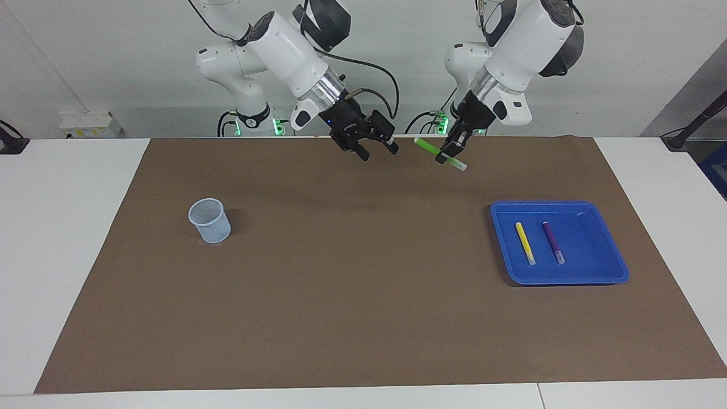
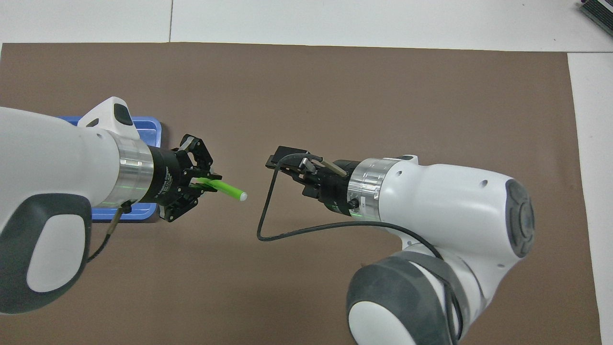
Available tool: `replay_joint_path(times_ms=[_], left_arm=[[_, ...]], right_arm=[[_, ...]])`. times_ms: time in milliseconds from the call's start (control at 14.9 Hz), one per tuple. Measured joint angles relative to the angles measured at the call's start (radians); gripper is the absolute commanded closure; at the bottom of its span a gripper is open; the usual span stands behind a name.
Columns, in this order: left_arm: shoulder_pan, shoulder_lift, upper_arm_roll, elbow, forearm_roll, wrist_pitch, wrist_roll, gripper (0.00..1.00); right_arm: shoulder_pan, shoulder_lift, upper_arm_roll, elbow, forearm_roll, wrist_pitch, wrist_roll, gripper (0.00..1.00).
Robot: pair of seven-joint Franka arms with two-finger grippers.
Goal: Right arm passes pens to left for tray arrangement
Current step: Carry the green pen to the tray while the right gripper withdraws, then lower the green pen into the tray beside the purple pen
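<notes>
Left gripper [image 1: 447,154] clamped on green pen [image 1: 430,148], held aloft over mat; right gripper [image 1: 377,149] spread wide, empty.

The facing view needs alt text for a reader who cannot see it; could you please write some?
The left gripper holds a green pen above the brown mat, apart from the open right gripper. A yellow pen and a purple pen lie in the blue tray.
</notes>
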Motion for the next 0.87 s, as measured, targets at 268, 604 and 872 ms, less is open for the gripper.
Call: replay_joint_path(times_ms=[268, 604, 872], left_arm=[[0.115, -0.016, 0.005, -0.001, 0.093, -0.103, 0.521, 1.00], [0.244, -0.020, 0.009, -0.006, 0.210, -0.158, 1.002, 1.00], [0.344, -0.029, 0.010, -0.045, 0.253, -0.153, 1.227, 1.00]], right_arm=[[-0.053, -0.019, -0.002, 0.000, -0.165, -0.159, -0.057, 0.00], [-0.162, -0.027, -0.003, 0.000, -0.304, -0.299, -0.207, 0.00], [-0.273, -0.028, -0.006, 0.000, -0.362, -0.363, -0.362, 0.00]])
